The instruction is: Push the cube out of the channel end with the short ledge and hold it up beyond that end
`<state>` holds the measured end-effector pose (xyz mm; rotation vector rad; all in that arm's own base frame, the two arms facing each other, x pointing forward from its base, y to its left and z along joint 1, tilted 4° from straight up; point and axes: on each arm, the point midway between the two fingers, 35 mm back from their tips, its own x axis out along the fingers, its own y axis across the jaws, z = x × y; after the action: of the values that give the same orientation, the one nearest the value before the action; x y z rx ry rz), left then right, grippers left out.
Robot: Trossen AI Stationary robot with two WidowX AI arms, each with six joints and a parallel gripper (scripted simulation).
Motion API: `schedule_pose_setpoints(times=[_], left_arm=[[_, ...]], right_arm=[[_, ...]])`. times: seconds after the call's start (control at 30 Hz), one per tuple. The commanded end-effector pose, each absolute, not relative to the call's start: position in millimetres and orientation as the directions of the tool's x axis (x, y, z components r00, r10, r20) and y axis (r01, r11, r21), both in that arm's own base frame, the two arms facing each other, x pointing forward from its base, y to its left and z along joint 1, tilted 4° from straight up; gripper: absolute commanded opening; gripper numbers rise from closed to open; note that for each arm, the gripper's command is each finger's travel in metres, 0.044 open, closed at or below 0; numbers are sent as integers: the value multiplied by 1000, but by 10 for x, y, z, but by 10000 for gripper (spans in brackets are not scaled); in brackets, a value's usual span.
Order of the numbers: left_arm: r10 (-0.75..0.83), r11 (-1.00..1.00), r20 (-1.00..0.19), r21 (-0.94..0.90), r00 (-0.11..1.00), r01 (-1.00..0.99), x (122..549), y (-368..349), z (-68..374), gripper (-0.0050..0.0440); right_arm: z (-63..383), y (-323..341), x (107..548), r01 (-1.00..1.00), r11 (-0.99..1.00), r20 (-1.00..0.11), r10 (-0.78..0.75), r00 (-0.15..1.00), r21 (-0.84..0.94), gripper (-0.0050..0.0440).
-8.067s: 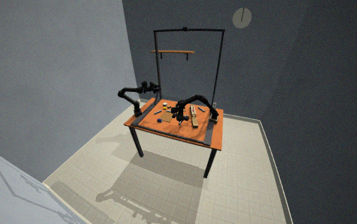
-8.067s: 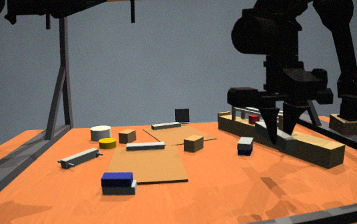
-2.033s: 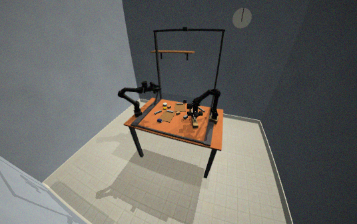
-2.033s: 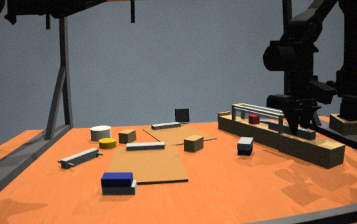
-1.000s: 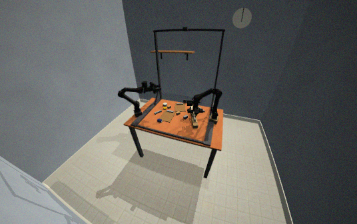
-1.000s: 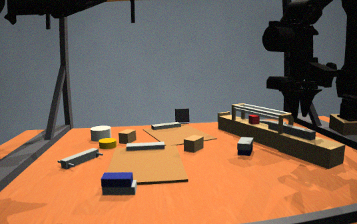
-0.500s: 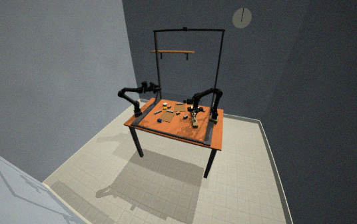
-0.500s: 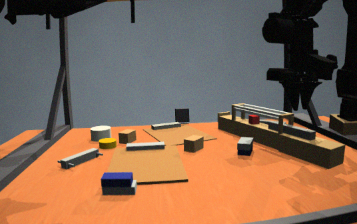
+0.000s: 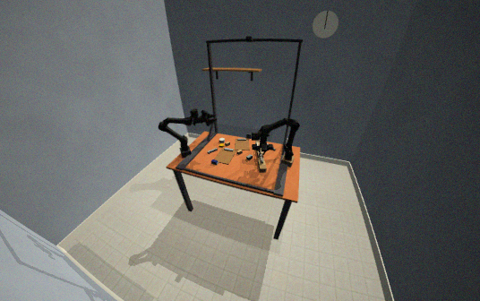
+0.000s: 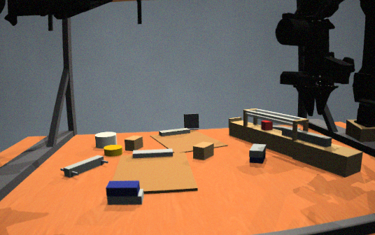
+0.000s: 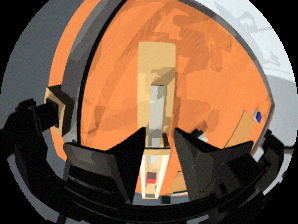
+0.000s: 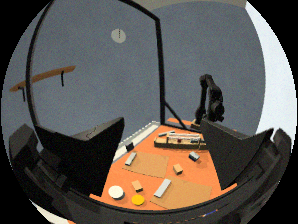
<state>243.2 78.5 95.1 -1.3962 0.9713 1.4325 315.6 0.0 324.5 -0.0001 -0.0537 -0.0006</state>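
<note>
From where I stand, the red cube point(image 10: 266, 125) point(image 11: 151, 177) point(image 12: 179, 141) sits inside the wooden channel point(image 9: 262, 168) point(image 10: 315, 154) point(image 11: 156, 55) point(image 12: 167, 145), beneath the pale rails of its roof point(image 10: 276, 116) point(image 11: 145, 170), nearer the end with the raised lip point(image 10: 235, 119). So it's neither out nor lifted. A long grey bar point(image 10: 309, 136) point(image 11: 156, 105) lies along the channel, part of it out on the long ledge and its far part reaching in under the roof. The left pincer point(image 9: 263, 149) point(image 10: 314, 112) point(image 11: 159, 131) point(image 12: 207, 133) hangs point-down above that ledge, touching nothing, fingers slightly parted and grasping nothing. Across the table point(image 9: 201, 157) point(image 10: 245, 196) point(image 11: 200, 75) point(image 12: 120, 172), the right pincer point(image 9: 215, 119) point(image 12: 164, 122) is up in the air, released and spread wide, well apart from the channel.

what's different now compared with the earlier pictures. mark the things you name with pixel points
The left gripper point(image 9: 264, 147) point(image 10: 315, 113) point(image 11: 159, 131) point(image 12: 207, 133) let go of the grey bar point(image 9: 261, 159) point(image 10: 315, 137) point(image 11: 156, 107) point(image 12: 194, 141) and rose above it. The bar moved into the channel point(image 9: 261, 168) point(image 10: 325, 159) point(image 11: 157, 55) point(image 12: 165, 144), toward the red cube point(image 10: 266, 125) point(image 11: 151, 177) point(image 12: 179, 140). The cube stayed under the roof point(image 10: 299, 118) point(image 11: 156, 150), apparently unmoved.
</note>
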Motion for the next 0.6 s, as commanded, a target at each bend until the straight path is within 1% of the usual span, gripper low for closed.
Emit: schedule_pose_setpoints(times=[0.0,0.13,0.2,0.3,0.43,0.57], left_arm=[[75,-257,-996,-67,49,-964,2490,727,1014,150],[70,-60,-996,-51,47,-997,2585,512,1050,150],[70,-60,-996,-51,47,-997,2585,512,1050,150],[64,144,-997,-34,44,-989,2658,275,1076,150],[61,431,-997,-7,36,-902,2721,-84,1120,150],[58,667,-998,18,28,-745,2740,-447,1158,150]], right_arm=[[3309,-3,3140,2,1000,70,-2,998,6,400],[3309,-3,3140,2,1000,70,-2,998,6,400],[3309,-3,3140,2,1000,70,-2,998,6,400],[3309,-3,3140,2,1000,70,-2,998,6,400],[3309,-3,3140,2,1000,70,-2,998,6,400],[3309,-3,3140,2,1000,70,-2,998,6,400]])
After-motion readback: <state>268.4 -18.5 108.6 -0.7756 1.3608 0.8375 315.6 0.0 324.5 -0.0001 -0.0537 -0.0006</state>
